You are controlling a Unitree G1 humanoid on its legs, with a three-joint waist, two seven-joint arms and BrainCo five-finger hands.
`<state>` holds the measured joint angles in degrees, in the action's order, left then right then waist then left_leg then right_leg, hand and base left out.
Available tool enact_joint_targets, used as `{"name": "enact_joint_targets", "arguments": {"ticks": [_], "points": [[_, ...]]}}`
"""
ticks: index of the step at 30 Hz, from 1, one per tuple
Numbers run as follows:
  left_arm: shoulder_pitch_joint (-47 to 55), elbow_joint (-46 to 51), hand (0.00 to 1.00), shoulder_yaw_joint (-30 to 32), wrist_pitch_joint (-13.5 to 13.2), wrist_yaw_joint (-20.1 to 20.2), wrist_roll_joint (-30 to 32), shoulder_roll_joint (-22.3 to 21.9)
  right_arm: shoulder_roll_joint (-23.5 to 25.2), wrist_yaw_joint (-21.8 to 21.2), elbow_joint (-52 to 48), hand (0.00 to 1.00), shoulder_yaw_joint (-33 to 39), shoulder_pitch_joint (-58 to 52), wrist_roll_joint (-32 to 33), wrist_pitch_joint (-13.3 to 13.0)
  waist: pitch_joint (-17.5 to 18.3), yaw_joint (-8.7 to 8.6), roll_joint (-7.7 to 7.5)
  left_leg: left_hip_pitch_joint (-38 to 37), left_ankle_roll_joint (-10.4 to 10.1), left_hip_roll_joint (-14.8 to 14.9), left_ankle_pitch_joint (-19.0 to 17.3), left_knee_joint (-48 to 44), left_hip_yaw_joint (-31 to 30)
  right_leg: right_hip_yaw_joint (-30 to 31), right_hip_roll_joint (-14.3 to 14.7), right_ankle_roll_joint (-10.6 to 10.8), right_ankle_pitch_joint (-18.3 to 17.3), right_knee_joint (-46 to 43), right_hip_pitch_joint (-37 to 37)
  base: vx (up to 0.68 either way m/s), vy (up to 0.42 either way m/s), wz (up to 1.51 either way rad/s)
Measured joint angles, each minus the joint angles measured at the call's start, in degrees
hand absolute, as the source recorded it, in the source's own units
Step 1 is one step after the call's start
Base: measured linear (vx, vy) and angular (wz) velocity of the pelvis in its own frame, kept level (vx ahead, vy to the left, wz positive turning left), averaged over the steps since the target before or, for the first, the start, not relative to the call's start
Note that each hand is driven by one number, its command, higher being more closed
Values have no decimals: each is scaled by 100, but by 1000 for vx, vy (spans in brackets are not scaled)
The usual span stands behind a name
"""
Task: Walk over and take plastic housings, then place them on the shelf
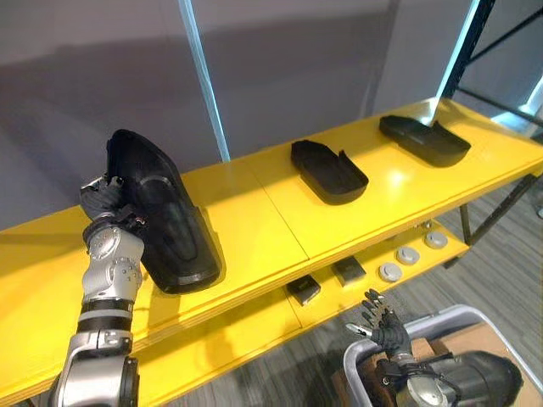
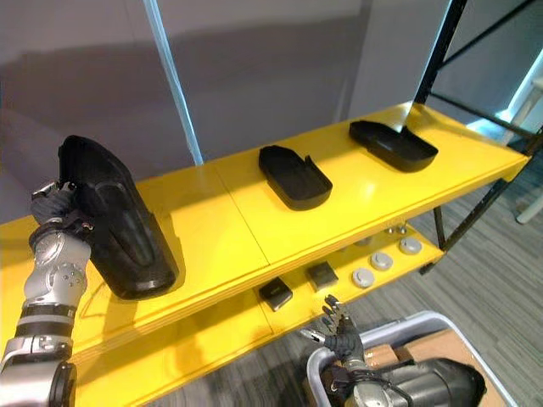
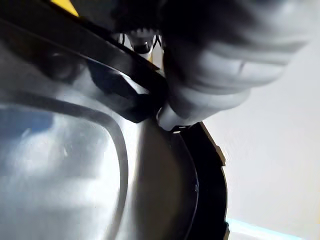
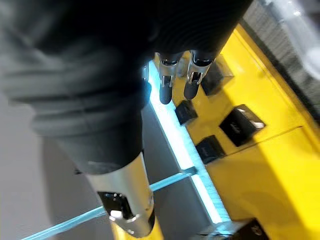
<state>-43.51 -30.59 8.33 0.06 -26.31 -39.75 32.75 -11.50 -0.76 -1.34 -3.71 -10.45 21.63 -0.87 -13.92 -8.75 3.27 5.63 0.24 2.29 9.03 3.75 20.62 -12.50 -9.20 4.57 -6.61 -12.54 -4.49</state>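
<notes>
A large black plastic housing (image 1: 165, 220) stands tilted on its end at the left of the yellow shelf top (image 1: 254, 212). My left hand (image 1: 106, 199) is curled round its upper back edge; its glossy surface (image 3: 75, 165) fills the left wrist view. Two more black housings lie flat on the same shelf, one in the middle (image 1: 328, 170) and one at the far right (image 1: 424, 138). My right hand (image 1: 383, 326) hangs low in front of the shelf with its fingers (image 4: 167, 85) straight and spread, holding nothing.
The lower yellow shelf carries small black blocks (image 1: 304, 290) and silver discs (image 1: 408, 254). A grey bin (image 1: 450, 315) stands on the floor under my right hand. A black rack post (image 1: 462, 51) rises at the right end, with a grey wall behind.
</notes>
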Motion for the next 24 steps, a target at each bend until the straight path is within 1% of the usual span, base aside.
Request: {"name": "enact_joint_targets", "arguments": {"ticks": [1,4,6,7,9,11,12,13,16,17,24], "points": [[-58,-55,100,-44,18,-36,108,28,2,1,-55,0,-10,-2,23,0,-49,-3,-2,26,0,5,15,0,2,15,2,-9,-6,-36,-50,-80,-6,-7],[-603,-404,100,-381,212,-205,547,253,-19,25,-272,0,-155,46,109,-2,-376,-18,-5,188,-2,33,96,1,30,87,12,-49,-35,-269,-345,-87,-6,-7],[-884,-444,100,-602,356,-251,716,395,-39,52,-272,0,-262,114,131,-2,-514,-36,-9,289,-37,36,140,2,32,100,11,-59,-50,-384,-497,-86,-4,0],[-1041,-452,100,-678,394,-289,794,426,-63,70,-272,0,-323,152,188,-3,-575,-39,-9,350,-23,38,168,6,31,104,10,-69,-57,-442,-591,-105,-5,1],[-1380,-506,100,-769,450,-349,972,478,-72,83,-286,0,-446,209,274,-8,-747,-49,-14,455,-13,49,234,23,19,108,10,-90,-70,-557,-750,-94,-9,3],[-1616,-578,100,-775,518,-426,1084,597,-69,115,-371,0,-563,209,274,-13,-910,-101,-32,530,-40,54,290,38,7,109,0,-120,-89,-673,-880,-77,-19,3],[-1741,-670,0,-785,531,-538,1155,700,-66,136,-456,0,-634,200,279,-16,-1005,-143,-42,567,-87,57,327,66,7,118,-2,-128,-93,-728,-958,-69,-26,-2],[-1797,-687,0,-829,541,-606,1185,844,-57,161,-495,0,-682,199,300,-30,-1044,-170,-54,637,-88,64,356,76,14,136,-1,-139,-99,-788,-1060,-79,-31,-4],[-2033,-805,0,-1032,539,-714,1186,997,-61,229,-495,0,-732,181,366,-32,-1070,-162,-81,709,-131,71,419,114,27,160,1,-163,-114,-888,-1202,-46,-29,-2],[-2203,-841,0,-1041,539,-749,1185,1060,-60,256,-495,0,-768,184,391,-43,-1111,-161,-115,712,-132,81,431,115,32,170,8,-172,-119,-920,-1225,-37,-33,-3],[-2508,-949,0,-1207,534,-820,1087,1254,-60,302,-469,0,-827,176,487,-52,-1142,-160,-157,725,-181,81,393,121,14,160,7,-177,-130,-998,-1256,-7,-4,1]]}}
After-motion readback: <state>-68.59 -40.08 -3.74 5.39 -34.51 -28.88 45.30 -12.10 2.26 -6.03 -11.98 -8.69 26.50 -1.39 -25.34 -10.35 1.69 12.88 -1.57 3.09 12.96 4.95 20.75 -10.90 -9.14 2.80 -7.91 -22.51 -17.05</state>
